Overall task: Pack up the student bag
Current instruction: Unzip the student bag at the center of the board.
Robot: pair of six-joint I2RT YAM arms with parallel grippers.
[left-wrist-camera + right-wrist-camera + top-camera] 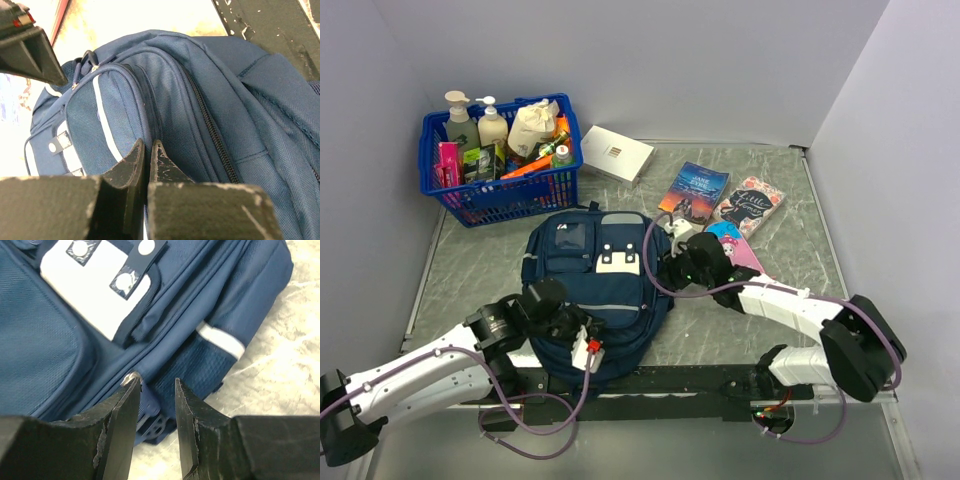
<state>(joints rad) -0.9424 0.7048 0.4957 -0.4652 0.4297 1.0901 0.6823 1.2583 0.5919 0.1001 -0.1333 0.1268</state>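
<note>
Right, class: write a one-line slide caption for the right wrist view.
Right tool, jaws apart, poised at a side seam of the student bag.

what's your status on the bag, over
Left gripper shut, tips on bag. Right gripper open at its side. Bag flat, looks zipped. Books off to the side.

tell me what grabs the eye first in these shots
The navy student bag lies flat mid-table, the left end effector shut at its near edge, the right end effector open at its side. A crammed blue basket sits far left, two books far right.
</note>
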